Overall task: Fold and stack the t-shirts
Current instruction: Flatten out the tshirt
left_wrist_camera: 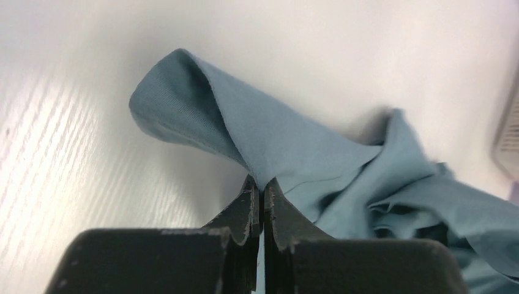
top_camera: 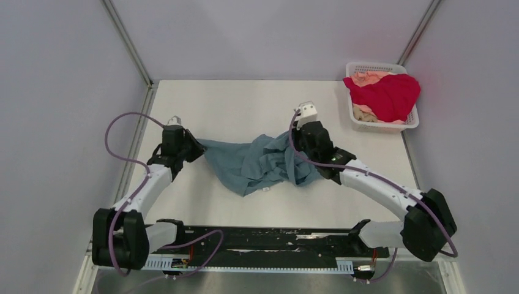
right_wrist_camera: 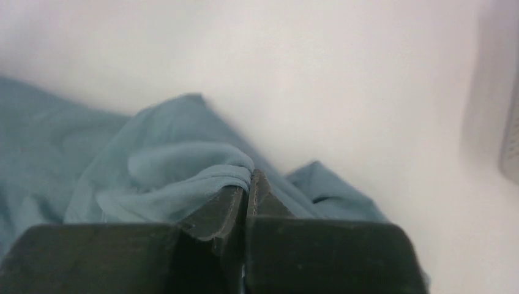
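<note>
Pretty much at the start here. The teal shirt (top_camera: 257, 162) is out on the table (top_camera: 245, 101) between the two arms, but it's a crumpled heap, not spread flat, so no fold has been made on it as far as I can see. The left gripper (left_wrist_camera: 262, 184) is clamped tight on one edge of it, jaws closed with just cloth pinched between them. The right gripper (right_wrist_camera: 248, 177) is doing the same on a bunched fold at the other side. Looks like they're set to pull it open, that's my guess anyway.

The red shirt (top_camera: 388, 95), peach shirt (top_camera: 367, 78) and a beige one sit in the basket (top_camera: 374, 64) at the far right corner, red on top and hanging over the rim. So at least four to fold, none stacked.

Labels: there's a tiny white tag (top_camera: 267, 190) at the teal shirt's near edge, way too small to read. No other writing that I can make out.
</note>
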### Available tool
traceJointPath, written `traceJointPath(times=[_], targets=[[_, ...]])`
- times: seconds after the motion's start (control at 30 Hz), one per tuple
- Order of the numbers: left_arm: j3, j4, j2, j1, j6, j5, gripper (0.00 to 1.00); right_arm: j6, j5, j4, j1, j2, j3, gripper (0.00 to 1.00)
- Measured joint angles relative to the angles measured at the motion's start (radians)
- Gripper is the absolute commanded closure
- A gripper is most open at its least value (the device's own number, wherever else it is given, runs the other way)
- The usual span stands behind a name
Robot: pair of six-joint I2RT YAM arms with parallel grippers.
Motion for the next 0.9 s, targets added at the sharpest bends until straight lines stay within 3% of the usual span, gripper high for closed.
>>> traceJointPath(times=[0.2, 0.43, 0.9], targets=[[0.086, -0.008, -0.290, -0.001, 0.012, -0.029, 1.00, -0.022, 0.035, 0.018, -0.071, -0.242, 0.078, 1.00], [0.187, -0.012, -0.578, -0.001, 0.031, -0.059, 1.00, -0.124, -0.010, 0.067, -0.071, -0.454, 0.206, 1.00], [0.622, -0.083, -0.800, -0.001, 0.179, -0.205, 1.00, -0.197, -0.126, 0.039, -0.071, -0.689, 0.515, 1.00]])
